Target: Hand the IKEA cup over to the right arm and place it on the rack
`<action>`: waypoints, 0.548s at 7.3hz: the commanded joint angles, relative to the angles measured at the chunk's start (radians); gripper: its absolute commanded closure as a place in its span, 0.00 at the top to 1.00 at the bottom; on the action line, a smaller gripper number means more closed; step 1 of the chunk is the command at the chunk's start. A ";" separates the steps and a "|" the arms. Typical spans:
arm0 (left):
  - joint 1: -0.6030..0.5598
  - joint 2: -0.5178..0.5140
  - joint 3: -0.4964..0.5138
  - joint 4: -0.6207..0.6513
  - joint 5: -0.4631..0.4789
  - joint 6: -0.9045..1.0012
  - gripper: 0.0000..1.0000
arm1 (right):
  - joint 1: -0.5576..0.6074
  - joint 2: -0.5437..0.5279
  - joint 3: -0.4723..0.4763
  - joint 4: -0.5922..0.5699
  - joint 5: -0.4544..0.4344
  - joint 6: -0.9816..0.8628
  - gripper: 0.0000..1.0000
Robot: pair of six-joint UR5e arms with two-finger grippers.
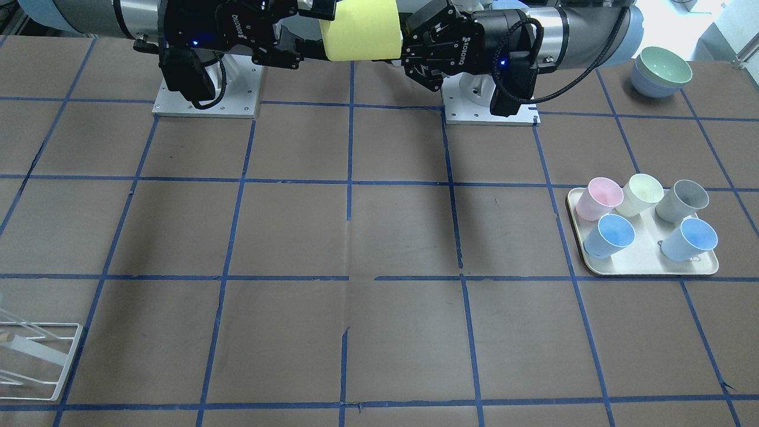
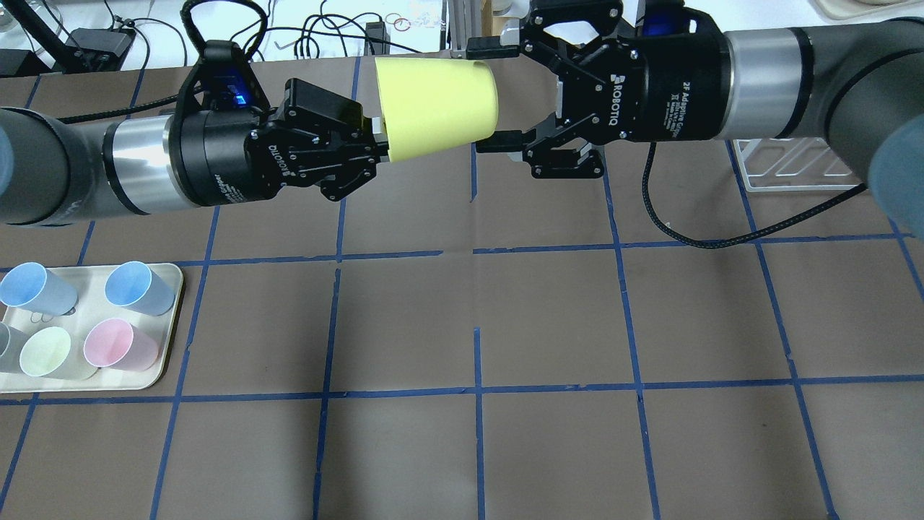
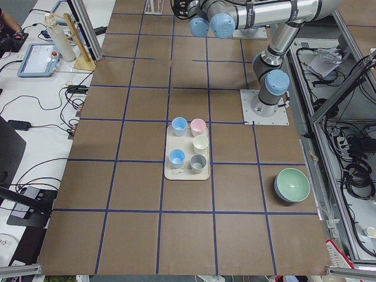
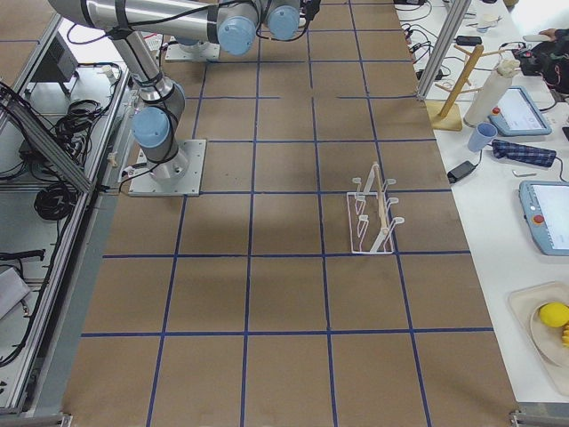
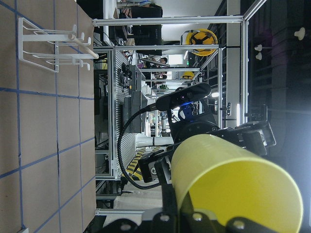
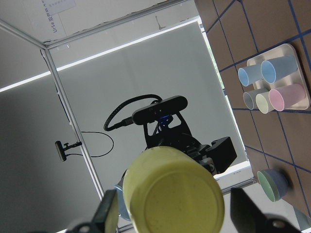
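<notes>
The bright yellow IKEA cup [image 2: 440,101] lies on its side in the air, high above the table's far middle. My left gripper [image 2: 377,137] is shut on its rim end. My right gripper [image 2: 497,94] is open, with one finger on each side of the cup's base end. In the right wrist view the cup's base [image 6: 172,194] sits between the spread fingers, with a gap on at least one side. The cup also shows in the front view [image 1: 362,29] and the left wrist view [image 5: 228,184]. The white wire rack [image 2: 794,162] stands on the table beyond my right arm.
A beige tray [image 2: 170,347] at my left holds several pastel cups, among them a pale cream-yellow one [image 2: 45,352]. Stacked green and blue bowls [image 1: 661,71] sit beside my left arm's base. The rack also shows in the right side view [image 4: 373,218].
</notes>
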 commanded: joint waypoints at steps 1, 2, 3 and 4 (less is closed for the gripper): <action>-0.001 -0.003 0.000 0.002 -0.003 -0.001 0.00 | 0.002 -0.003 -0.001 0.004 0.000 0.032 0.33; -0.001 -0.003 0.000 0.002 -0.003 -0.001 0.00 | 0.002 -0.004 -0.001 0.004 0.000 0.034 0.19; -0.001 -0.001 0.001 0.003 -0.005 -0.004 0.11 | 0.002 -0.004 -0.001 0.004 -0.001 0.034 0.11; -0.001 -0.001 0.003 0.003 -0.006 -0.010 0.99 | 0.001 -0.003 -0.002 0.006 -0.003 0.034 0.09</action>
